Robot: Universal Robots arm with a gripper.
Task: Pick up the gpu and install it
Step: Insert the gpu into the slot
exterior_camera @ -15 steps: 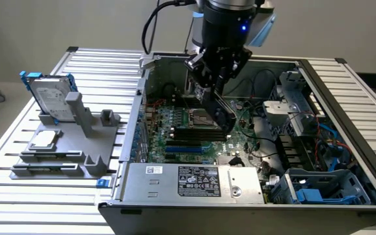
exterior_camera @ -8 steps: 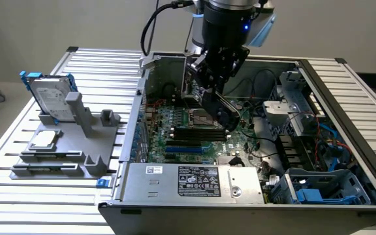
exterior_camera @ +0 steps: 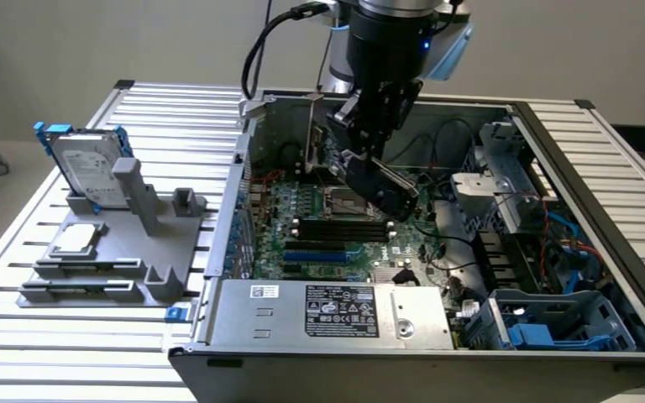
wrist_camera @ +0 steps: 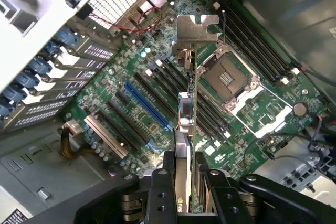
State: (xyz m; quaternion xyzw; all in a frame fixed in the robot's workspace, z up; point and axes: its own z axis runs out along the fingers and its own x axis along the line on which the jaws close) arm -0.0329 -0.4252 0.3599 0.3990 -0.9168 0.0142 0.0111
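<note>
One card matters here, and your gripper (exterior_camera: 362,151) has it. From the exterior view, the gpu (exterior_camera: 390,190) hangs tilted inside the open computer case (exterior_camera: 412,378), pinched at its upper end. Its lower end hovers above and to one side of the square socket (exterior_camera: 343,200) on the motherboard (exterior_camera: 300,210), and it is not yet seated in any slot.

From the wrist view, your gripper (wrist_camera: 186,187) has its fingers (wrist_camera: 159,184) drawn in narrow against the two flat faces of the gpu (wrist_camera: 188,114), which you see edge-on. The card's metal bracket (wrist_camera: 197,27) is at the far end, just beside the socket (wrist_camera: 227,77). A long blue slot (wrist_camera: 148,109) lies on the opposite side of the card from the socket, apart from both.

Treat the card as light and stiff but fragile: it is a thin board, easily cracked by bending. Its smooth faces could pivot between the pads, and the tilt hints at that. The best hold is probably across the flat faces near one end, away from the edge that must enter a slot.
</note>
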